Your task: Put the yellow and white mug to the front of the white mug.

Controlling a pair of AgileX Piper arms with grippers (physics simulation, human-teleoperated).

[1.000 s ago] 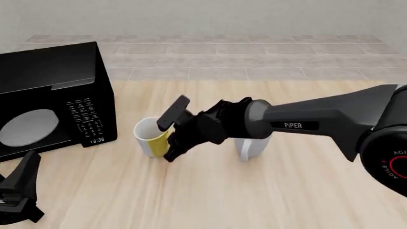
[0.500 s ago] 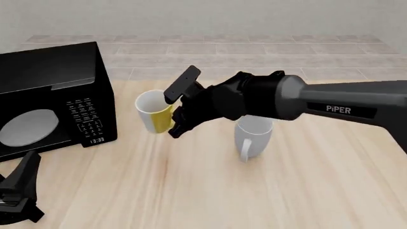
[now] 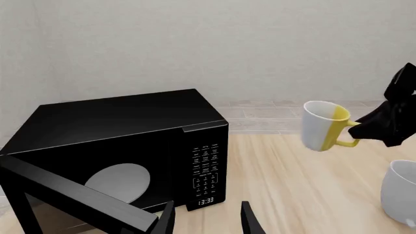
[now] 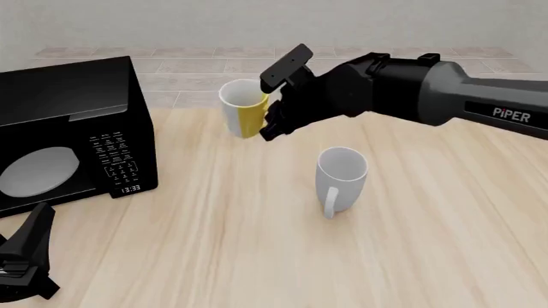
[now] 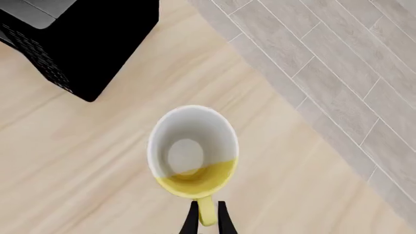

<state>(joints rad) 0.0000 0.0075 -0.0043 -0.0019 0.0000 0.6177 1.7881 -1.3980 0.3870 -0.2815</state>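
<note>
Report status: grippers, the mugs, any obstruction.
Right gripper shut on yellow and white mug handle, mug airborne. Left gripper open, idle. White mug upright on table. Nothing in the way.

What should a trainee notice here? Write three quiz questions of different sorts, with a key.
1. True or false: the yellow and white mug stands on the table.
2. The right gripper holds that mug by its: A) rim B) handle C) base
3. Fill in: the white mug stands upright with its handle toward the ____ edge of the table.

Key: 1 false, it is lifted, as the left wrist view shows. 2 B. 3 near. The left gripper is open and holds nothing, close by the microwave.
</note>
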